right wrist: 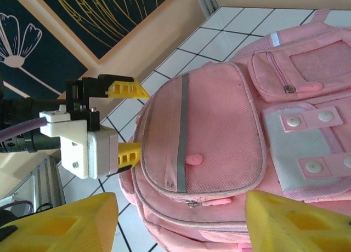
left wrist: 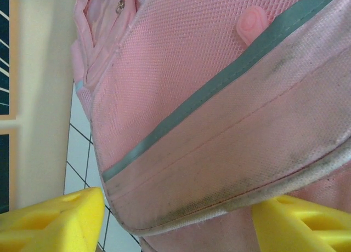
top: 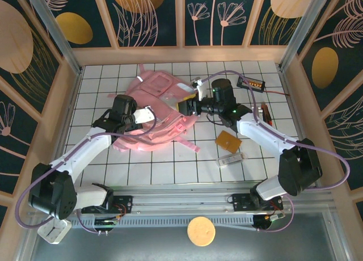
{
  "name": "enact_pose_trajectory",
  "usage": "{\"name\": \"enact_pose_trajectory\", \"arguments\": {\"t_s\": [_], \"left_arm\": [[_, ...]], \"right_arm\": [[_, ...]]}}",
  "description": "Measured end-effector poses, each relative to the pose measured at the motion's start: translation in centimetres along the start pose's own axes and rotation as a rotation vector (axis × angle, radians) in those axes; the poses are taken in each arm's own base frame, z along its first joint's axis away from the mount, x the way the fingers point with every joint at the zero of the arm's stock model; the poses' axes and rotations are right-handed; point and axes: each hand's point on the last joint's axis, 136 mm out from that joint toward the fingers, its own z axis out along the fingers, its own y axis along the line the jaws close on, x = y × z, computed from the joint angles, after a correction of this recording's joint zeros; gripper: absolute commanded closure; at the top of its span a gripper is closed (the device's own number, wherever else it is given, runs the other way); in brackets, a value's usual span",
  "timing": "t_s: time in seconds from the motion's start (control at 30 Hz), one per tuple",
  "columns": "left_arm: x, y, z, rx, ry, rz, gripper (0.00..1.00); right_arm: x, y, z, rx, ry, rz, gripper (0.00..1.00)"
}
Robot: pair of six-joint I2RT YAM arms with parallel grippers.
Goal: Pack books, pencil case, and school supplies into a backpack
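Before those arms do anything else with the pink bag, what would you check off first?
1. Left gripper astride the backpack edge: ok, jaws open, fabric between the fingers.
2. Right gripper open, facing the backpack: ok.
3. Main compartment unzipped: cannot tell.
4. Orange-brown book and whitish block packed: not ok, both lie on the table.
5. Black gadget apart from the backpack: ok.

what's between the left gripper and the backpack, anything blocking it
Nothing visible stands between them. The left gripper straddles the backpack at its side edge. Its yellow fingers are open on either side of the pink fabric, with no other object in the gap.
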Motion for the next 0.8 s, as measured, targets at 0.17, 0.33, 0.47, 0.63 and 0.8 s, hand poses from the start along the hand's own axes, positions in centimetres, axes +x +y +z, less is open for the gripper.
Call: {"name": "enact_pose_trajectory", "arguments": {"t_s": [0.17, 0.33, 0.47, 0.63, 0.8], "left_arm": [[0.0, -0.8, 0.6, 0.026, -0.012, 0.008, 0.28], [0.4, -2.6, 1.3, 0.06, -0.018, 0.011, 0.41], [0.1, -3.6, 2.0, 0.095, -0.025, 0.012, 0.73], [-0.3, -4.8, 2.5, 0.14, -0.036, 0.027, 1.0], [-1.0, -4.0, 1.9, 0.144, -0.05, -0.013, 1.0]], "right_arm": [[-0.4, 0.1, -0.1, 0.002, -0.003, -0.002, 0.37], [-0.6, 0.1, -0.1, 0.007, -0.004, -0.002, 0.37], [-0.6, -0.1, 0.1, 0.017, 0.004, -0.006, 0.37], [-0.3, -0.5, 0.4, 0.022, 0.016, -0.014, 0.36], [0.4, -0.4, 0.6, 0.008, 0.031, -0.125, 0.26]]}}
